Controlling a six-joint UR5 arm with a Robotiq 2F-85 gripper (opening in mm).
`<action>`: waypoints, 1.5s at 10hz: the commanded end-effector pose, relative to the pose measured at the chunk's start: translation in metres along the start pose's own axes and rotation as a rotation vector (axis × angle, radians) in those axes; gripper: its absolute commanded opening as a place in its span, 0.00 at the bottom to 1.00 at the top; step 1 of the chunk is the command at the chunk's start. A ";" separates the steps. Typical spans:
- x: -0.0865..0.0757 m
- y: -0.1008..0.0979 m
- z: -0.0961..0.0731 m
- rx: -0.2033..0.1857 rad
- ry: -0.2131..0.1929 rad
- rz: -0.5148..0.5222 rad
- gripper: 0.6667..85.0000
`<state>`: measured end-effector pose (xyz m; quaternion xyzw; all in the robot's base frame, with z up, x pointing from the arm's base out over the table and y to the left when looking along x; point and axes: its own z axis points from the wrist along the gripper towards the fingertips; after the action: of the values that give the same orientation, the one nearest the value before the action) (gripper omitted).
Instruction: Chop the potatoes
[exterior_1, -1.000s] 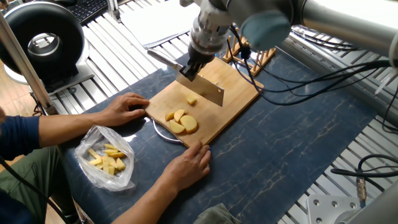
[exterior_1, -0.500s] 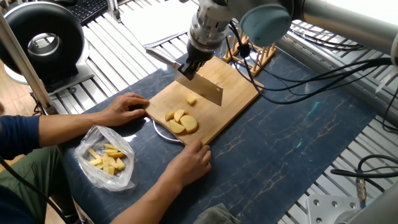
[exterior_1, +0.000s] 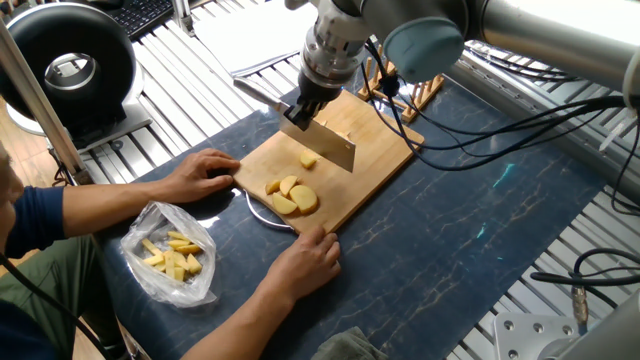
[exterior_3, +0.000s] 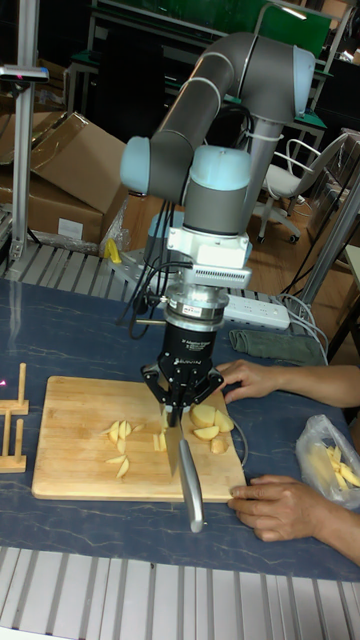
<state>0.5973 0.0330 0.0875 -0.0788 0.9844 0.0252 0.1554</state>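
Fixed view: the end effector (exterior_1: 303, 108) pinches a knife (exterior_1: 322, 143) near its handle, the blade held above a board (exterior_1: 385, 150) on the dark worktop (exterior_1: 480, 240). The potatoes (exterior_1: 291, 193) lie on the board's near end, one small piece (exterior_1: 309, 160) just below the blade, the larger slices further toward the person. Two hands, one (exterior_1: 203, 173) at the board's corner and one (exterior_1: 307, 258) at its near edge, steady it. A bag (exterior_1: 172, 255) of yellow sticks sits well apart.

Tall fixed view: the end effector (exterior_3: 186, 398) is seen head-on, its fingers (exterior_3: 163, 391) pressed on the knife (exterior_3: 189, 478); thin cut sticks (exterior_3: 122, 447), hidden behind the blade in the other view, lie beside it.

The fingertips are hard to make out in the fixed view.
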 end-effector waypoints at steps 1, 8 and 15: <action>-0.003 0.001 0.006 -0.002 -0.017 0.015 0.00; -0.003 0.002 0.008 -0.001 -0.019 0.015 0.00; -0.002 0.001 0.011 0.000 -0.026 0.015 0.00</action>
<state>0.6010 0.0348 0.0772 -0.0760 0.9832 0.0226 0.1646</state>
